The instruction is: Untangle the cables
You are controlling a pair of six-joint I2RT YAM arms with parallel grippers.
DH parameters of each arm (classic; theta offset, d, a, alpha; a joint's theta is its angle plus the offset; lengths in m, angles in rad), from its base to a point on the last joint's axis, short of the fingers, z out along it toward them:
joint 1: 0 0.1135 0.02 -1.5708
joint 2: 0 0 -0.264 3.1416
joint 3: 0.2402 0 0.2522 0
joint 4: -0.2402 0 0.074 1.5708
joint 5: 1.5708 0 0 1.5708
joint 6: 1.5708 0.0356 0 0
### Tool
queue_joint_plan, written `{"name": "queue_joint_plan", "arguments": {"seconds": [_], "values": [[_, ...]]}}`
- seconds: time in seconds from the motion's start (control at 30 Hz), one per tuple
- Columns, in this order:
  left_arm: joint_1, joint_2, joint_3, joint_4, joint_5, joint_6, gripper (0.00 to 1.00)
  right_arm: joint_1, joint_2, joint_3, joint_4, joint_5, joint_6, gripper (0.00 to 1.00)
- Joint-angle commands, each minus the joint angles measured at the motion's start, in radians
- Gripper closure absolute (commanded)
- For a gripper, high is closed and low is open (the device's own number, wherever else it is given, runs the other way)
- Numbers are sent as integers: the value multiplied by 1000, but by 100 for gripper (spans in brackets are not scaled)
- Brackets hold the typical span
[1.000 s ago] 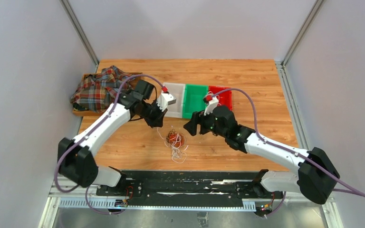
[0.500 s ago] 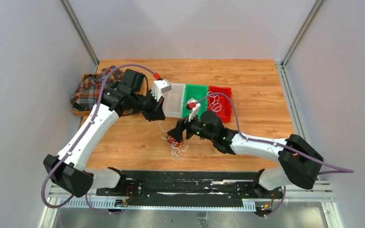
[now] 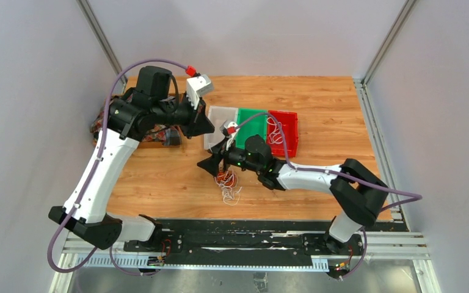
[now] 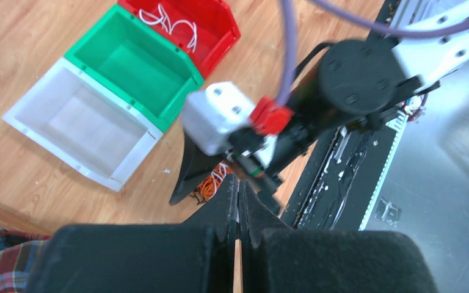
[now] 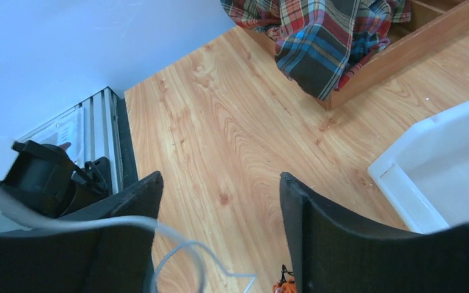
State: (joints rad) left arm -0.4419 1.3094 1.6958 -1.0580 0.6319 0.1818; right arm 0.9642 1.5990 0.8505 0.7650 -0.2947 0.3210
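Cables (image 3: 226, 182): one knot of orange-red, white and dark strands on the table (image 3: 159, 177), near its front middle. Right gripper (image 3: 210, 165) is well up, above the knot, jaws spread wide and empty; likely lining up a pinch on a loop. Left gripper (image 3: 209, 126) hangs higher and farther back, jaws pressed shut on a white strand, lifting it up, away from the knot. Red bin (image 3: 294, 135) holds a white cable (image 3: 275, 130), so sorting seems begun.

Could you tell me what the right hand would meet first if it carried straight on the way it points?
Probably the wooden table ahead of the open right hand; the plaid cloth lies farther on, though depth is unclear.
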Motion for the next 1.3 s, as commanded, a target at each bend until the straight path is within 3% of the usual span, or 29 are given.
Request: {"name": "queue_joint_plan", "arguments": {"seconds": [0.0,0.33,0.7,1.07,1.27], "values": [[-18,15,92,-26,32,-37,100,15,93,57,76,-23,13,34],[-20,42,377,-34,-48,-11,100,15,166,-51,98,-19,48,56],[-20,123,804,4,-306,51,100,15,122,-172,78,37,46,59],[-20,-58,641,513,-561,136,100,13,62,-228,42,76,39,59],[-20,-73,629,543,-548,138,100,13,38,-214,5,84,21,58]]}}
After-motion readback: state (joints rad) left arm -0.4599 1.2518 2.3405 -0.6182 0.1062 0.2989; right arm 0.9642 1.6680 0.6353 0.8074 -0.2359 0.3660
